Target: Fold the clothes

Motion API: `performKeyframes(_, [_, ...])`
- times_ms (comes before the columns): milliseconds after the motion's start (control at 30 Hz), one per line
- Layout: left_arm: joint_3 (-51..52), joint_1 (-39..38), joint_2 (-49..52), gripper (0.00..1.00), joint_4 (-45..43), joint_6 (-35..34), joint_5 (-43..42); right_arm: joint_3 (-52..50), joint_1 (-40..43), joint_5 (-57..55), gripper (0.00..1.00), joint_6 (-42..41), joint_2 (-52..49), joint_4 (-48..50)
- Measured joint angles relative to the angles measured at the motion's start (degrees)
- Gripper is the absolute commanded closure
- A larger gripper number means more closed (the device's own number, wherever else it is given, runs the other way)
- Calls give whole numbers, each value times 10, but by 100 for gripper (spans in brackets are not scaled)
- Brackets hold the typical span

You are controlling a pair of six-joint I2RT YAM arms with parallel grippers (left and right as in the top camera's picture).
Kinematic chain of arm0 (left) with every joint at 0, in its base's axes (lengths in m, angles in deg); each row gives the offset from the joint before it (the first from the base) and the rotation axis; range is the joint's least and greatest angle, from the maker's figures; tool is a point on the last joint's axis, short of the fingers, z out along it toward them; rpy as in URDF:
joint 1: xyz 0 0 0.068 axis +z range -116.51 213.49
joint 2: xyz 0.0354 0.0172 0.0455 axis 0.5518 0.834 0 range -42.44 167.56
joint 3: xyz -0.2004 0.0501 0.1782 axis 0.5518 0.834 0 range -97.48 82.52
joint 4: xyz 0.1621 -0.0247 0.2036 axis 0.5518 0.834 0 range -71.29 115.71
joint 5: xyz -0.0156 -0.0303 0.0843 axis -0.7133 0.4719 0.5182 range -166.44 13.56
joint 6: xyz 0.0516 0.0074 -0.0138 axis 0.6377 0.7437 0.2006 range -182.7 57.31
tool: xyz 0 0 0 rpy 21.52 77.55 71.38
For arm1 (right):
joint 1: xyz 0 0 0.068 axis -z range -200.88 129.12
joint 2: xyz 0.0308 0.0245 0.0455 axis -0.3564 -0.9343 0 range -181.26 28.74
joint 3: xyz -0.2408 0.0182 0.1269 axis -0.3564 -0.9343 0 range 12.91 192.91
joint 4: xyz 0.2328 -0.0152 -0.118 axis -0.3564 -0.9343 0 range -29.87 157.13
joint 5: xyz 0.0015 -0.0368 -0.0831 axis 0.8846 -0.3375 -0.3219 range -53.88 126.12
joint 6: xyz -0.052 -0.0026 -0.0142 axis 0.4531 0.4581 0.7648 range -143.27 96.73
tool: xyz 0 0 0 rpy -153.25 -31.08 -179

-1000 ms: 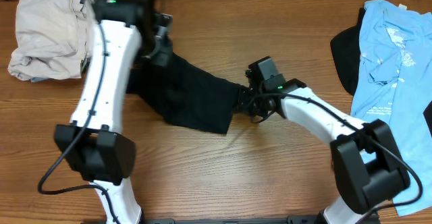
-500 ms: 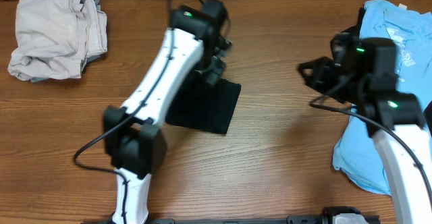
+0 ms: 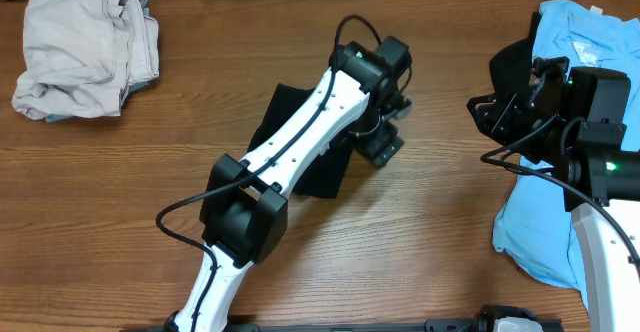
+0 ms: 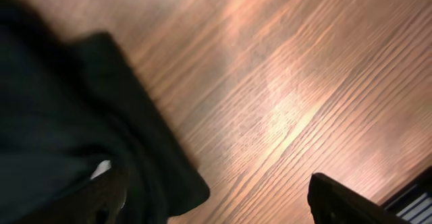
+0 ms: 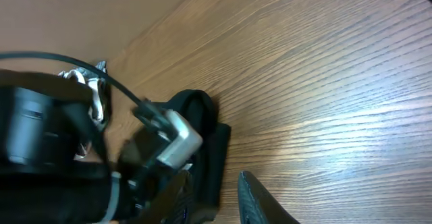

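Note:
A black garment (image 3: 325, 177) lies folded mid-table, largely covered by my left arm. The left gripper (image 3: 380, 144) hovers at the garment's right edge, jaws wide open and holding nothing. In the left wrist view the gripper (image 4: 216, 207) shows one finger over the black cloth (image 4: 61, 116) and the other over bare wood. My right gripper (image 3: 487, 112) sits far to the right near the light blue shirt (image 3: 580, 122). In the right wrist view this gripper (image 5: 226, 204) has a narrow empty gap between its fingers.
A crumpled beige garment (image 3: 85, 52) lies at the back left. Another dark garment (image 3: 512, 67) pokes out from under the blue shirt's left edge. The wooden table (image 3: 430, 232) shows bare between the two arms and along the front.
Both grippers held the spread black garment a second ago. The right one let go and swung right. The left one carried the cloth rightward over itself, then opened wide.

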Motion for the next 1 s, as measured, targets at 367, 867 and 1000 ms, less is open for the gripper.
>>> performKeyframes(367, [-309,147,3,0,67,-48,2,0,-42,-1,60,6,-25,-34])
performKeyframes(867, [-341,280,3,0,101,-56,9,0,-383,-82,55,-87,-251,90])
performKeyframes(1000, [-341,281,3,0,101,-55,8,0,-407,-89,56,-102,-287,111])
